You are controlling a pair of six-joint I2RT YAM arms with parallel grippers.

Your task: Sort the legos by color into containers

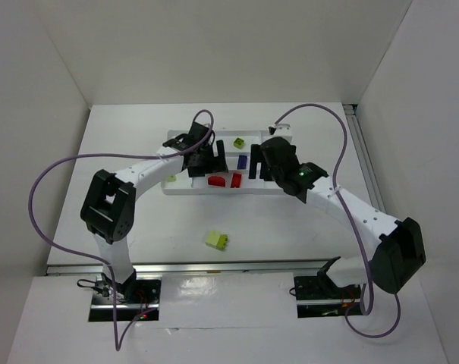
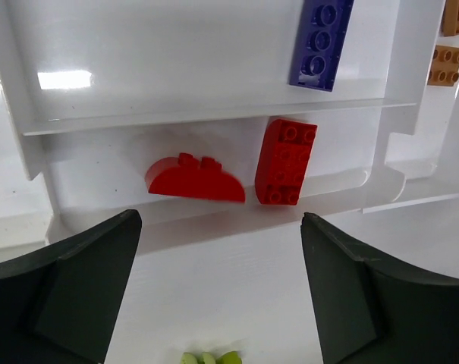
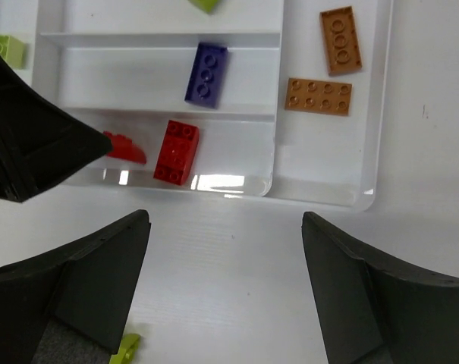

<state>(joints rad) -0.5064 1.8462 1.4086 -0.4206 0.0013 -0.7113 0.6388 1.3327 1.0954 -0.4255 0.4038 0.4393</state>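
I had the left gripper (image 2: 221,299) and right gripper (image 3: 225,299) spread empty over the tray (image 2: 138,45) (reds (image 2: 195,180) grouped by colour); one lime brick (image 1: 216,240) lay outside.

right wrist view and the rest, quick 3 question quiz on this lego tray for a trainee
1. True or false: the purple brick shares a compartment with the red bricks.
2. How many orange bricks show in the tray? A one, B two, C four.
3. Fill in: the lime brick outside the tray lies on the ___.

Key: 1 false; 2 B; 3 table.
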